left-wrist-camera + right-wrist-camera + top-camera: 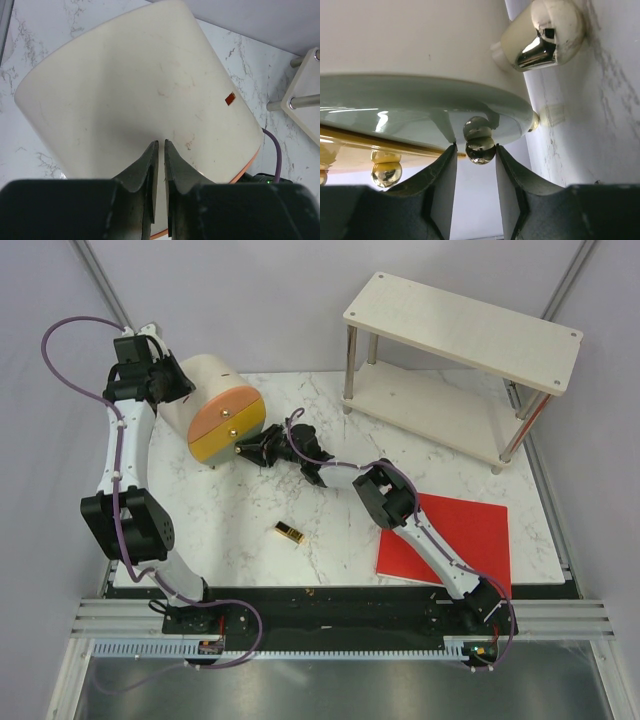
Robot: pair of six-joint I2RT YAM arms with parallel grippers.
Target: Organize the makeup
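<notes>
The only makeup in view is a gold-and-black lipstick [290, 532], lying on the marble table [330, 540] in front of the arms. The tubes, compacts and puff are out of view. A cream case [210, 390] with a round front of orange, yellow and grey-green drawers stands at the back left. My left gripper [183, 388] is shut, its tips [161, 142] against the case's cream wall [130, 85]. My right gripper [243, 451] is open, its jaws [476, 145] on either side of a gold knob [480, 149] on the grey-green bottom drawer; only the right finger touches it.
A flat red sheet [455, 535] lies at the right under the right arm. A two-level cream shelf [460, 330] on metal legs stands at the back right. A second gold knob [386, 172] and a gold-tipped foot [540, 37] of the case show in the right wrist view.
</notes>
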